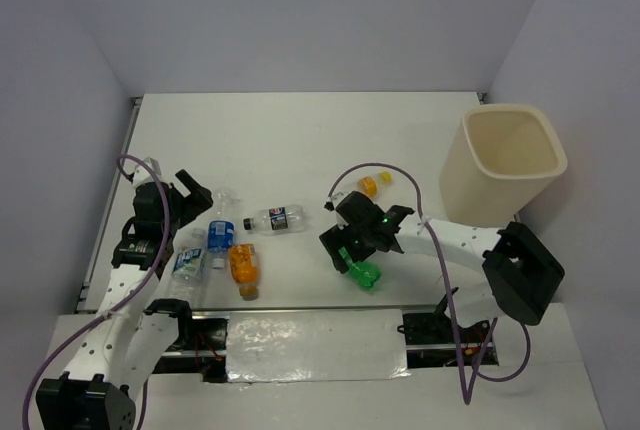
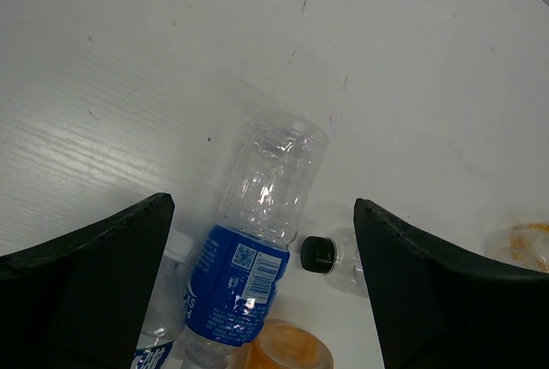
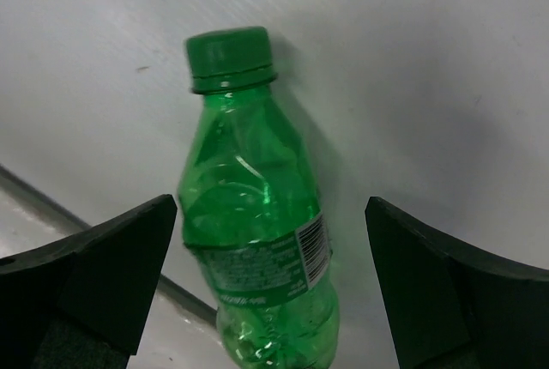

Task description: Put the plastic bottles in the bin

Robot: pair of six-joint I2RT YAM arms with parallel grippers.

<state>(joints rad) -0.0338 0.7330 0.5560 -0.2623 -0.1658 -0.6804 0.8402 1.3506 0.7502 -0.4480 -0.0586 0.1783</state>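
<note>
We take this for the opening of a pick. No bottle shows inside the bin (image 1: pixel 470 195), which stands at about 2 o'clock on the table (image 1: pixel 300 140), and neither arm holds anything.

The right gripper (image 3: pixel 270 206) has its jaws spread wide and empty. They straddle the green bottle (image 3: pixel 257 232), which lies on its side near the table's front edge at about 5 o'clock. The left gripper (image 2: pixel 262 210) is just as wide and just as empty, above a near blue-labelled bottle (image 2: pixel 257 232) at 8 o'clock.

In our judgement the next move is the right arm's. It should sink until the fingers flank the green body, close across its width and lift. Then it swings toward 2 o'clock, high enough to clear the tall rim.

We count one bin and six bottles:
- one green
- two orange: the near orange bottle (image 1: pixel 243 268) at 7 o'clock and the far orange bottle (image 1: pixel 372 186) near the middle
- three clear: the one under the left jaws, a second blue-labelled bottle (image 1: pixel 188 262) beside it, and a dark-labelled bottle (image 1: pixel 277 219)

A pale speck by the far orange bottle is too small to name.
</note>
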